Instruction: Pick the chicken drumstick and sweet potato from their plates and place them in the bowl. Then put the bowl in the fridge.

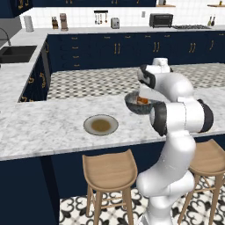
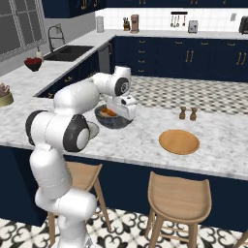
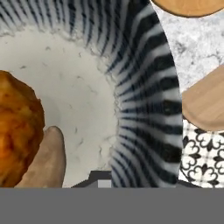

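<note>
The hand (image 2: 121,116) grips the bowl (image 3: 144,87) rim. Just inside lie the chicken drumstick (image 3: 17,131) and sweet potato (image 3: 46,159) — touching.

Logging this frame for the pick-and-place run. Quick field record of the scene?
bowl: lifted above the marble counter, holds both foods
chicken drumstick: inside bowl
sweet potato: inside bowl, touching the drumstick
grey-green plate: bare
wooden plate: bare
end effector: gripping the bowl's rim
fridge step: not yet done
</note>
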### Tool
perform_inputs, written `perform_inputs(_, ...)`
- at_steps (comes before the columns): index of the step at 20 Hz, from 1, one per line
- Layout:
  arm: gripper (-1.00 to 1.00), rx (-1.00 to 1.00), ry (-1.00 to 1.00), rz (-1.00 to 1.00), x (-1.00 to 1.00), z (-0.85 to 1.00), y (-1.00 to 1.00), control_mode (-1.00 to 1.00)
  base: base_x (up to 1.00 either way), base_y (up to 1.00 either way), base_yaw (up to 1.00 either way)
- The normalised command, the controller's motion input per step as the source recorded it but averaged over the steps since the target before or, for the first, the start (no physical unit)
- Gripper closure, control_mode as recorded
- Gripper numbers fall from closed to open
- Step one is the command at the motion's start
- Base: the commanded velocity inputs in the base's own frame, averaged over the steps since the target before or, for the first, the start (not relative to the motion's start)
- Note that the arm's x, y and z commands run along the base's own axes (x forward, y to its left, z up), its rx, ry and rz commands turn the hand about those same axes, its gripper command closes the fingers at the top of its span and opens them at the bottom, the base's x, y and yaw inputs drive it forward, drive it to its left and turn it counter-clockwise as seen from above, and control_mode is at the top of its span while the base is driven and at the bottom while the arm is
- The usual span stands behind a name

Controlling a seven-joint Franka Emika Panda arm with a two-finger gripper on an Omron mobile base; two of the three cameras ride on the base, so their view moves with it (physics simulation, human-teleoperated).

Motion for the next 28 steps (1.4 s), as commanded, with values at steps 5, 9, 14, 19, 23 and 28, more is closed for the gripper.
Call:
perform_inputs(5,1.00,0.00,0.00,0.00,-1.00,0.60,0.29,-1.00,0.00,0.00,0.00)
perform_inputs(9,1.00,0.00,-0.01,0.00,-0.88,0.25,0.30,-1.00,0.00,0.00,0.00)
perform_inputs(14,1.00,0.00,-0.26,-0.05,-0.44,0.12,0.02,-1.00,0.00,0.00,0.00)
perform_inputs(19,1.00,0.02,-0.49,-0.09,-0.54,0.28,0.00,-1.00,0.00,0.00,0.00)
perform_inputs(23,1.00,0.17,-0.04,-0.08,-0.69,0.24,0.00,-1.00,0.00,0.00,0.00)
perform_inputs(28,1.00,0.04,-0.34,-0.05,-0.87,0.16,0.00,-1.00,0.00,0.00,0.00)
